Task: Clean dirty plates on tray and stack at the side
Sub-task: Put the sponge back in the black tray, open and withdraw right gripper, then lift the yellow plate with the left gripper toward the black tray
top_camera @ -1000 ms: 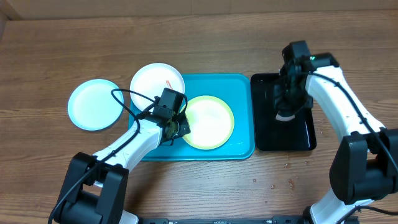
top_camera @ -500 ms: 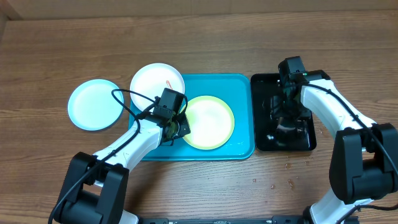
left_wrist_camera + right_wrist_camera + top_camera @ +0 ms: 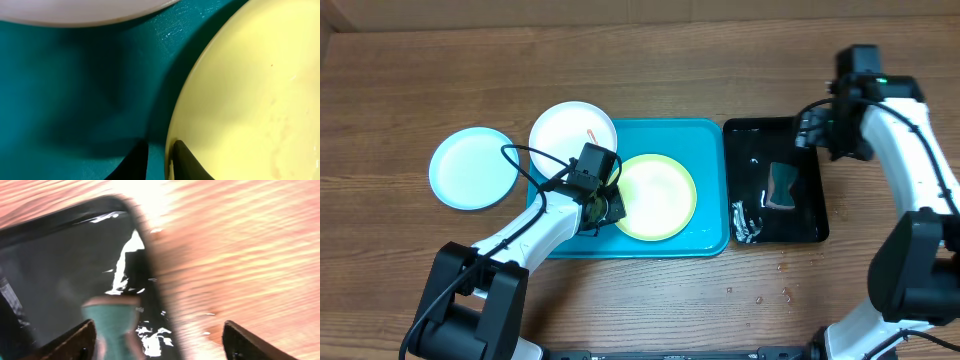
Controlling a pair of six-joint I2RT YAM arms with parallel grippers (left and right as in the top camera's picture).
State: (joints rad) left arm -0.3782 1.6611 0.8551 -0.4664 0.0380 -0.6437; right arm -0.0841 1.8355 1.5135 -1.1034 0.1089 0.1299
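Note:
The yellow-green plate (image 3: pixel 658 196) lies in the middle of the turquoise tray (image 3: pixel 708 145). My left gripper (image 3: pixel 604 208) is slightly open around this plate's left rim; in the left wrist view the two dark fingers (image 3: pixel 186 161) stand either side of the yellow-green plate's (image 3: pixel 250 100) edge, gripper (image 3: pixel 159 145). The white plate (image 3: pixel 572 130), with an orange-red smear, rests on the tray's back left corner. On the table left of the tray sits the pale blue plate (image 3: pixel 472 167). My right gripper (image 3: pixel 816 128) hangs open over the black tray's back right corner, holding nothing.
A glossy black tray (image 3: pixel 810 225) stands right of the turquoise one, wet, with a teal sponge (image 3: pixel 781 186) and white glare (image 3: pixel 742 222) in it. In the right wrist view the sponge (image 3: pixel 112 320) shows blurred between my open gripper (image 3: pixel 160 345).
My right gripper has let go of the sponge in the black tray, opened, and moved up to the back right. The left arm and the plates have stayed put.

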